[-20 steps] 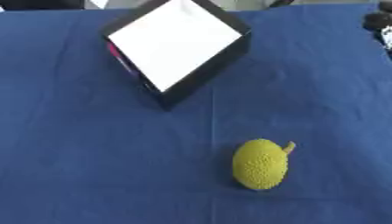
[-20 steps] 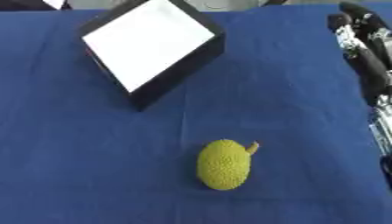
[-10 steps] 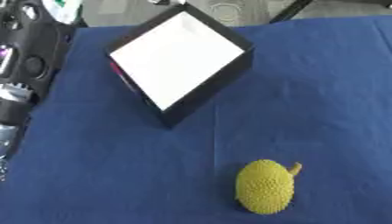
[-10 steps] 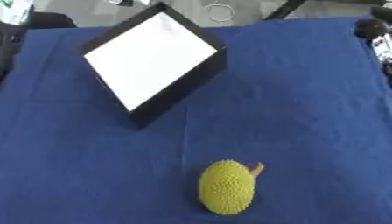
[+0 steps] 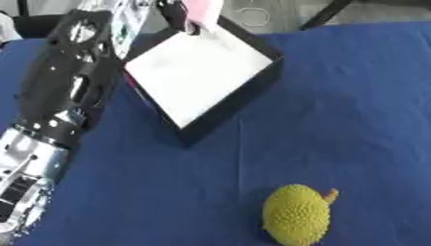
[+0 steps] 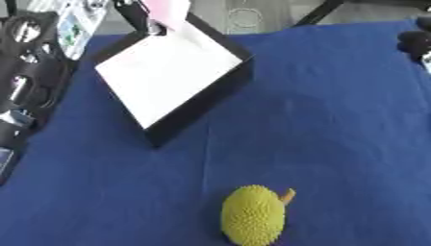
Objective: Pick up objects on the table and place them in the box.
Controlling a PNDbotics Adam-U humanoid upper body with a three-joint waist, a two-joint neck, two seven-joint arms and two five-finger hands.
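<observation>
The bench (image 5: pixel 353 96), largest of all, is draped in a deep blue cloth that fills nearly the whole view; beyond its far edge lies pale grey floor crossed by a dark strut. On its far-left part sits the box (image 5: pixel 202 81), black-walled with a white floor, turned corner-on like a diamond. The black and silver left arm runs up the left side, and the left robot hand (image 5: pixel 178 14) is above the box's far corner, its fingers closed on a pink object (image 5: pixel 205 10). The right robot hand (image 6: pixel 414 42) shows only as dark fingertips at the right edge; I cannot tell its state. Near the front edge, well apart from the box, lies a yellow-green spiky fruit (image 5: pixel 296 221) with a short orange-brown stem.
</observation>
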